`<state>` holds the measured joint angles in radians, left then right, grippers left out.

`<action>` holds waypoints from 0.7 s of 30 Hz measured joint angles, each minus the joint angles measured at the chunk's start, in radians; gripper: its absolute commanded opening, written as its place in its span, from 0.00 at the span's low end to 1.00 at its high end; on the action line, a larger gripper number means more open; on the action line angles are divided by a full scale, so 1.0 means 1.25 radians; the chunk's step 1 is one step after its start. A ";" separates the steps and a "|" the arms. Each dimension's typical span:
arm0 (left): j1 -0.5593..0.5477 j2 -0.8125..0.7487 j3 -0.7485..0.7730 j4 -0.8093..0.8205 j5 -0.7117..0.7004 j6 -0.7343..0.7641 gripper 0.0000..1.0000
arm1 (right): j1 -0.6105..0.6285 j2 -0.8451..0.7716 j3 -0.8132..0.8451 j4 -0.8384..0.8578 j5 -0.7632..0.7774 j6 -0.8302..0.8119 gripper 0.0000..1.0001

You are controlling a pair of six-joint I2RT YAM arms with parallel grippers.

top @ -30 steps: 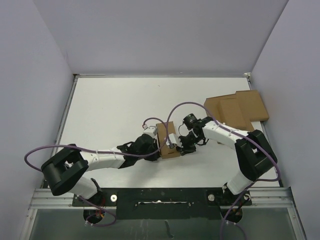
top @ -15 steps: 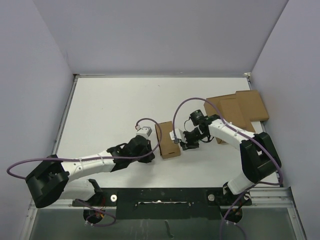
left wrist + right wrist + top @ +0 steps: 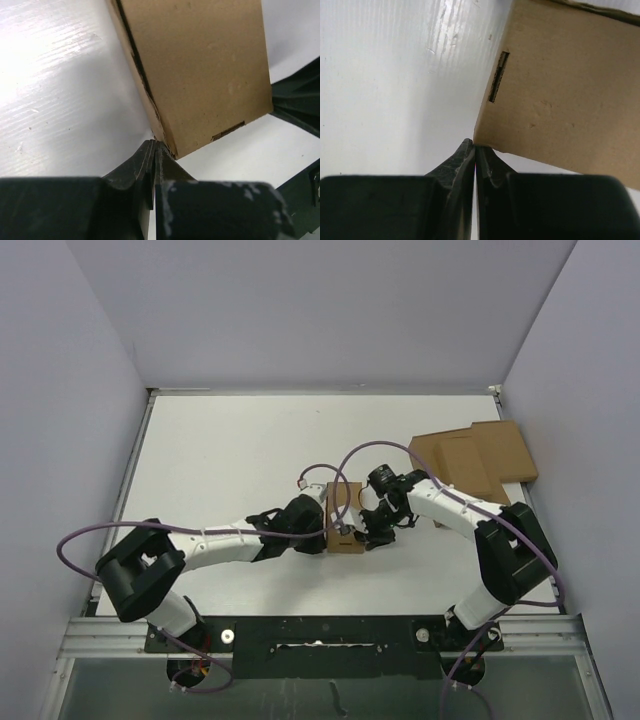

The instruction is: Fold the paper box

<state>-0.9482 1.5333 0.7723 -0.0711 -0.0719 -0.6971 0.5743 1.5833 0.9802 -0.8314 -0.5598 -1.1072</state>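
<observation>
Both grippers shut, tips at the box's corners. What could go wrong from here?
1. Neither the left gripper nor the right gripper holds the paper box; shut tips only meet its corners, so it may slide or twist on the table.
2. The left tips sit at a side seam that gapes slightly; pushing could pry it open.
3. A purple cable loops over the box and could snag.

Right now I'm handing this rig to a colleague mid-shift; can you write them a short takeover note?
Left gripper: shut, empty, tips at a corner of the paper box.
Right gripper: shut, empty, tips at a corner on the opposite side.
Box: on the table between the arms, already folded into a narrow box shape.
Left: confirm the tabs are tucked. Slits show in its sides, and whether the ends are locked is unclear.
</observation>
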 measured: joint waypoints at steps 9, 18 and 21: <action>-0.007 -0.099 -0.050 0.009 0.006 -0.018 0.00 | -0.092 -0.023 0.000 0.031 -0.050 -0.010 0.10; 0.107 -0.207 -0.088 0.005 0.030 0.004 0.01 | -0.145 -0.041 0.000 0.119 -0.036 0.051 0.13; 0.171 -0.165 -0.074 0.013 0.062 0.029 0.02 | -0.139 -0.020 0.004 0.162 -0.013 0.087 0.13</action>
<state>-0.7349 1.3273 0.6792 -0.0555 0.0051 -0.6609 0.4000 1.5589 0.9852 -0.6285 -0.5758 -0.9981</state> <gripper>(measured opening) 0.016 0.127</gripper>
